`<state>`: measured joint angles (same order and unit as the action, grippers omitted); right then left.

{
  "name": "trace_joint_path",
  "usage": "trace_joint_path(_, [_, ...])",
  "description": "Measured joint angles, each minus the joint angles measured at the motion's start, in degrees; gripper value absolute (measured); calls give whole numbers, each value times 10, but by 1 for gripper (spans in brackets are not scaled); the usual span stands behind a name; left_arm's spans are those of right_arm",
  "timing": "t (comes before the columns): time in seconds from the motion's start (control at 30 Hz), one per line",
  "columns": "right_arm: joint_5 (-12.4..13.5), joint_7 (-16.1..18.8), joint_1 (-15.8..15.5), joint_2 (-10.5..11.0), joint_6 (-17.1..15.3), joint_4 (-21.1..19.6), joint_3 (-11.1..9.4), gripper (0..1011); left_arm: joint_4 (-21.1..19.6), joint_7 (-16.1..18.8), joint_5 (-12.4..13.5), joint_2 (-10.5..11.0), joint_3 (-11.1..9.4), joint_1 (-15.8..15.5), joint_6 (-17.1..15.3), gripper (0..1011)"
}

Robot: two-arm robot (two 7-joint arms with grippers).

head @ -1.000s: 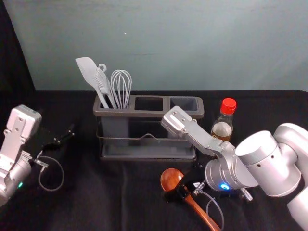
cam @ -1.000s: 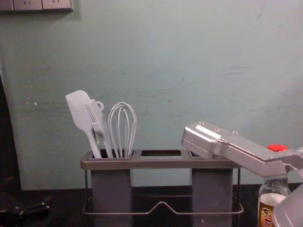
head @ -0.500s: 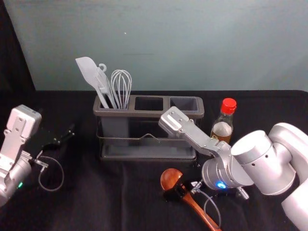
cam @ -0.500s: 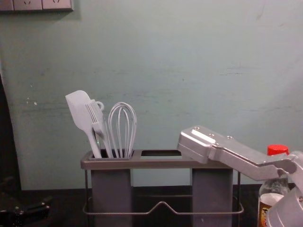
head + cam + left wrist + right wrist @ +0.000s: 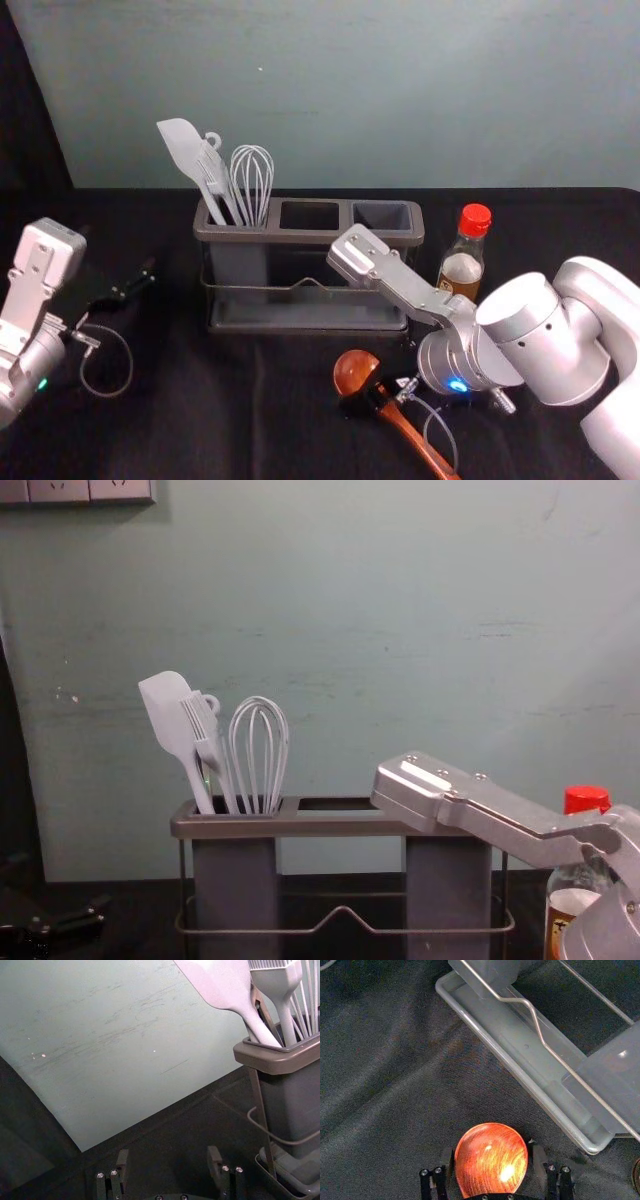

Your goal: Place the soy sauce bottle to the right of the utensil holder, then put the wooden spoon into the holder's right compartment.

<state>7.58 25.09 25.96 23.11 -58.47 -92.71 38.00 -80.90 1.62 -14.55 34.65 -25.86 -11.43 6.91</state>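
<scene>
In the head view, the utensil holder (image 5: 308,237) stands on the black-cloth-covered surface (image 5: 190,410). Its left compartment holds a spatula (image 5: 183,150), a basting brush (image 5: 214,172) and a whisk (image 5: 252,175). The soy sauce bottle (image 5: 462,268) stands upright just to the holder's right. The wooden spoon (image 5: 356,371) lies in front of the holder, handle slanting toward the near right, with the right gripper (image 5: 372,390) at its bowl. The left gripper (image 5: 150,272) is parked left of the holder.

In the left wrist view, that gripper's fingers are spread, near the holder's left end.

In the right wrist view, the fingers are apart, one on either side of the spoon's bowl; the holder's drip tray (image 5: 520,1055) lies near.

In the chest view, the right arm (image 5: 480,805) crosses before the holder's right end and partly hides the bottle.
</scene>
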Motion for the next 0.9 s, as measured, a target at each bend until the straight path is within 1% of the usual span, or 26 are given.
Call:
trace_joint_path(0.43, [1, 0, 0, 0, -1, -1, 0, 1000, 0, 0, 0, 0, 0, 0, 0, 1011])
trace_joint_path(0.53, [2, 0, 0, 1, -1, -1, 0, 956, 0, 0, 0, 0, 0, 0, 0, 1011])
trace_joint_path(0.6, [2, 0, 0, 1, -1, -2, 0, 886, 0, 0, 0, 0, 0, 0, 0, 1011])
trace_joint_path(0.7, [2, 0, 0, 1, -1, -2, 0, 842, 0, 0, 0, 0, 0, 0, 0, 1011])
trace_joint_path(0.9, [2, -1, 0, 1, -2, -2, 0, 842, 0, 0, 0, 0, 0, 0, 0, 1012])
